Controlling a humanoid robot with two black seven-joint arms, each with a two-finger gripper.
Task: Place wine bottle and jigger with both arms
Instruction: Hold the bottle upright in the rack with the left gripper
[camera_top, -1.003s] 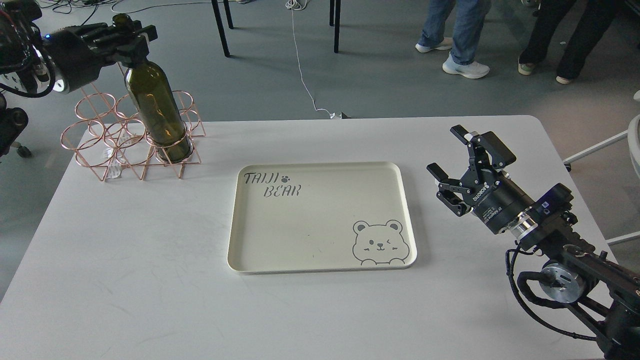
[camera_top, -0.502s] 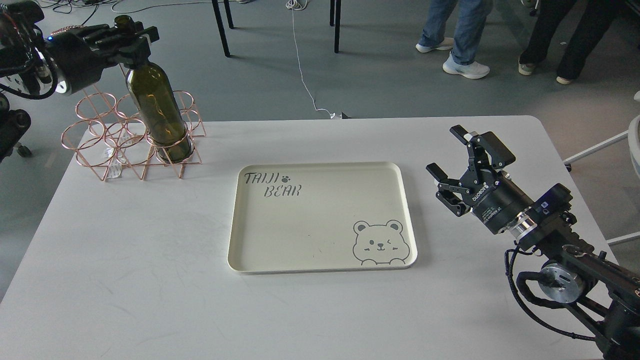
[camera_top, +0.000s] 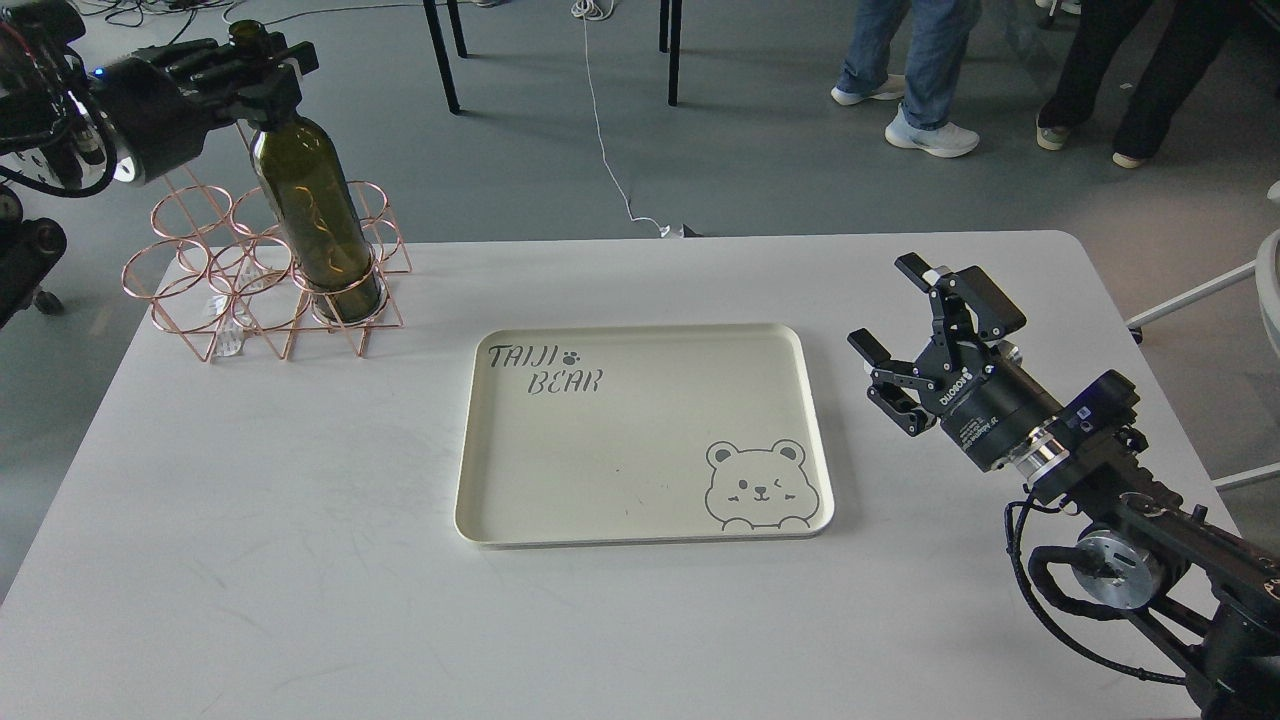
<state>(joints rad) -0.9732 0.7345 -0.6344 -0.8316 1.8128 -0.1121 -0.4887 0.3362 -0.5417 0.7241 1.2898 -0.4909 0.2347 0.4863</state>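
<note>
Your left tool (camera_top: 245, 75) was closed around the neck of the wine bottle (camera_top: 315, 215), just under its mouth, and the bottle stood with its base inside the front right ring of the copper wire rack (camera_top: 200, 290) at the far left corner of the surface (camera_top: 300, 560). The bottle leaned a little, with its top toward the left arm, so I judged that you were in the middle of putting it into the rack. To do this step well, you needed to lower it straight along the axis of the bottle until the base rested in the rack, and only after that let go and draw back; a sideways pull too early could drag the light rack or tip it. The grip on the smooth glass neck looked narrow, so a slow and steady movement was better. The cream tray (camera_top: 815, 420) with the bear drawing lay in the middle of the surface, well apart from the rack, and it seemed the likely place to put other things. Your right tool (camera_top: 905, 315) hovered just beside the right edge of the tray with its fingers spread and nothing between them. The jigger was not visible anywhere in this view.
</note>
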